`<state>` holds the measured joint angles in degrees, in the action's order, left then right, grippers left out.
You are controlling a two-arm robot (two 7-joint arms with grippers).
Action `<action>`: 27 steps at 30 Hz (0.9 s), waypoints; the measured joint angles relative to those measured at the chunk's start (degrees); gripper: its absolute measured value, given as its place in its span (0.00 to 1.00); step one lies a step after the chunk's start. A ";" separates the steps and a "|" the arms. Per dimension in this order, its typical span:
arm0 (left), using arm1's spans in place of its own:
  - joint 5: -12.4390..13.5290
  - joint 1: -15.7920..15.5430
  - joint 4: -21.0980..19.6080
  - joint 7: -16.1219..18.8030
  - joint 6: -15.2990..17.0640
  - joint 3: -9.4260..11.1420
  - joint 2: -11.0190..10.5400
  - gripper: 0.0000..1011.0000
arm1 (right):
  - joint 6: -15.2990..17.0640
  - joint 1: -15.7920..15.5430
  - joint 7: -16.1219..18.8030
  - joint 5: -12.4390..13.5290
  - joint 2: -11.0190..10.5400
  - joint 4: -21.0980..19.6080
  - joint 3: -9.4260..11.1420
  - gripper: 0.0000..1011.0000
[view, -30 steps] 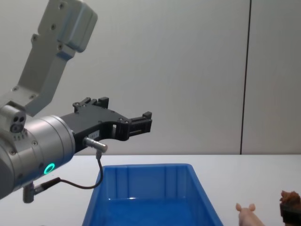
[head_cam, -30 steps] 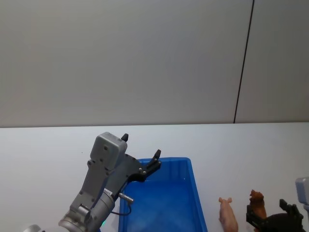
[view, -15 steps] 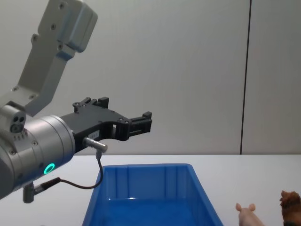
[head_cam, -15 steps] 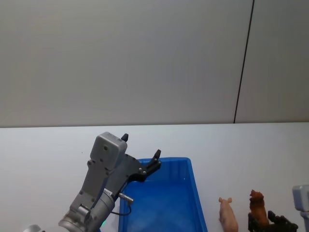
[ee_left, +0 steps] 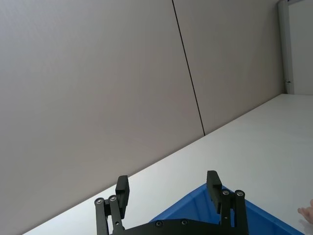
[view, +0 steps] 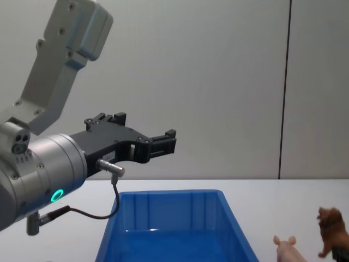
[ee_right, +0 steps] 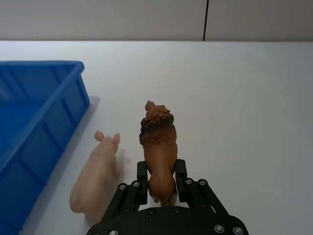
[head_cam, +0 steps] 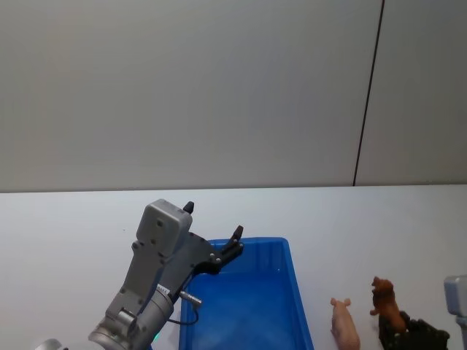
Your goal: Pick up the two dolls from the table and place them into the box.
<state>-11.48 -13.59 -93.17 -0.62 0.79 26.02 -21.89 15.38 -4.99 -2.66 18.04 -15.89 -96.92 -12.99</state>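
Left gripper [ee_left: 167, 178] hung in air above far-left part of box [head_cam: 259, 241], fingers spread wide, gripping nothing. Blue box sat on white surface [head_cam: 73, 226], mid-frame in head view. Pig [head_cam: 344, 324] was on surface just right of box, not touching it. Lion [ee_right: 159, 142] was right beside pig, small gap between them. Right gripper [ee_right: 161, 169] had fingers pinching lion's back half, lion's head pointing away from robot. Couldn't tell if its paws touched surface.
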 joint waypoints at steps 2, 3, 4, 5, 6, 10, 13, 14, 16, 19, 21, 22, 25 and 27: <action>0.00 0.00 0.00 0.00 0.00 0.00 0.00 0.99 | -0.55 -0.08 0.09 -0.32 -0.02 -0.48 0.00 0.32; 0.00 0.00 0.00 0.00 0.00 0.00 0.00 0.99 | -0.82 -0.12 0.16 -0.48 -0.03 -0.69 0.00 0.32; 0.00 0.00 0.00 0.00 0.00 0.00 0.00 0.99 | -1.40 -0.18 0.35 -0.81 -0.06 -1.22 0.00 0.32; 0.00 0.00 0.00 0.00 0.00 0.00 0.00 0.99 | -1.66 -0.19 0.47 -0.96 -0.07 -1.38 0.00 0.32; 0.00 0.00 0.00 0.00 0.00 0.00 0.00 0.99 | -2.25 -0.19 0.85 -1.28 -0.08 -1.91 -0.03 0.32; 0.00 0.00 0.00 0.00 0.00 0.00 0.00 0.99 | -3.57 -0.08 2.06 -1.89 -0.10 -2.96 -0.13 0.32; 0.00 0.00 0.00 0.00 0.00 0.00 0.00 0.99 | -4.41 0.25 3.52 -2.19 0.01 -3.56 -0.26 0.32; 0.00 0.00 0.00 0.00 0.00 0.00 0.00 0.99 | -4.57 0.36 3.91 -2.24 0.05 -3.65 -0.29 0.32; 0.00 0.00 0.00 0.00 0.00 0.00 0.00 0.99 | -5.04 0.79 5.30 -2.33 0.24 -3.87 -0.44 0.32; 0.00 0.00 0.00 0.00 0.00 0.00 0.00 0.99 | -5.36 1.27 6.76 -2.36 0.50 -3.92 -0.60 0.32; 0.00 0.00 0.00 0.00 0.00 0.00 0.00 0.99 | -5.52 1.82 8.19 -2.36 0.84 -3.92 -0.82 0.32; 0.00 0.00 0.00 0.00 0.00 0.00 0.00 0.99 | -5.56 2.08 8.70 -2.37 0.99 -3.88 -0.91 0.32; 0.00 0.00 0.00 0.00 0.00 0.00 0.00 0.99 | -5.60 3.29 11.42 -2.37 1.72 -3.24 -1.39 0.32; 0.00 0.00 0.00 0.00 0.00 0.00 0.00 0.99 | -5.57 3.80 12.44 -2.40 2.08 -2.88 -1.61 0.32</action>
<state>-11.48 -13.59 -93.17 -0.62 0.79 26.02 -21.90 9.80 -1.19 9.78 15.65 -13.81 -99.80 -14.61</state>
